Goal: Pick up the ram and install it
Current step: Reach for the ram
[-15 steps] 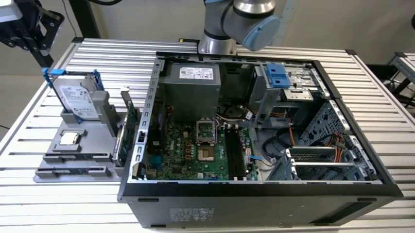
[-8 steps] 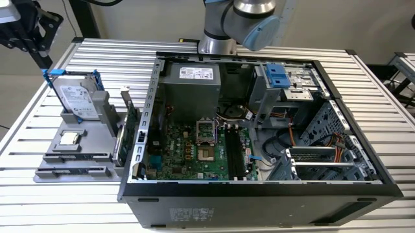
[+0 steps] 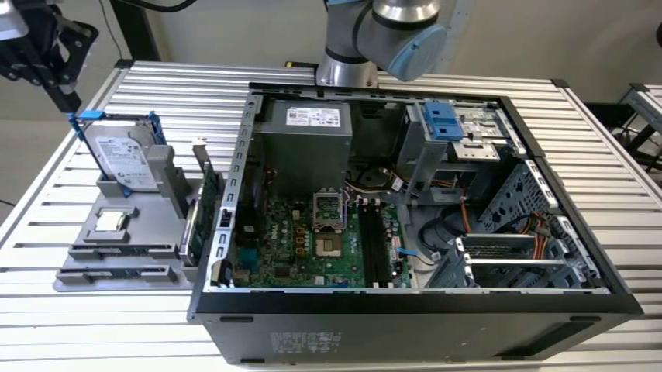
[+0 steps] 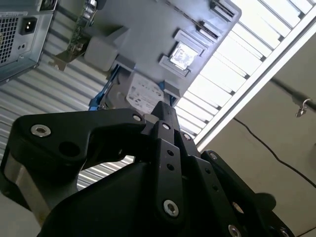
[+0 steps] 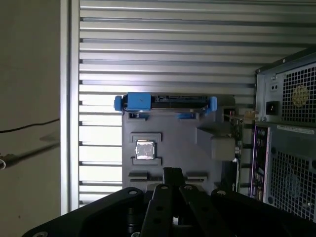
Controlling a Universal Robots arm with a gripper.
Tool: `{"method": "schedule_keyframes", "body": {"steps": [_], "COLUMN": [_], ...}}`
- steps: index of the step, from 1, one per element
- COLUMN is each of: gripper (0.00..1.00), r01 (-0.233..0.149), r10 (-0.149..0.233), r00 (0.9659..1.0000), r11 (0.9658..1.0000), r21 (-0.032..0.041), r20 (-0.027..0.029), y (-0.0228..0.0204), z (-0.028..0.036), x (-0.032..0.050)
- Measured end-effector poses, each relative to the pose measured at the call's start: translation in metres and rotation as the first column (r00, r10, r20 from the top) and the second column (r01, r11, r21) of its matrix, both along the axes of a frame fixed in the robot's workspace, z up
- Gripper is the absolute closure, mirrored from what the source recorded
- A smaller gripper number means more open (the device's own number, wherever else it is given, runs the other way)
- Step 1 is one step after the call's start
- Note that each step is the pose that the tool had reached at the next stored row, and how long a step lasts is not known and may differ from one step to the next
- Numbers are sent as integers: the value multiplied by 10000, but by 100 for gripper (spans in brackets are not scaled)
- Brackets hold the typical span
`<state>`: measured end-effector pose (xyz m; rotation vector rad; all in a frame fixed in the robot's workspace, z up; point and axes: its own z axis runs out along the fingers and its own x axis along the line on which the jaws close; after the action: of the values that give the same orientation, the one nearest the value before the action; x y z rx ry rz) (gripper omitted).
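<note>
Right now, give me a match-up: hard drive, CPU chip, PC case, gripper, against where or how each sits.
Things:
1 hard drive
2 CPU chip
3 PC case
4 gripper

States:
A side open, motherboard exposed
B aloft, shut, holding nothing
C lying flat in a recess of the grey holder
D standing on edge in a blue frame

Pairs: 1-D, 2-C, 3-A, 4-B
</note>
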<state>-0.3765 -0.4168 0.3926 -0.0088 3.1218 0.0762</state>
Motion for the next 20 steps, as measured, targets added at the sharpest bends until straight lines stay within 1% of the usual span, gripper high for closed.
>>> {"method": "schedule_keyframes", "body": {"steps": [12,20], "gripper": [100,100], "r01": [0,1], "r10": [0,-1], "r00": [10000,10000], "r11": [10000,10000], "r21": [0,0], "r20": [-1,0], "y": [-63,-86], "z": [0,0], "x": [-3,-5]}}
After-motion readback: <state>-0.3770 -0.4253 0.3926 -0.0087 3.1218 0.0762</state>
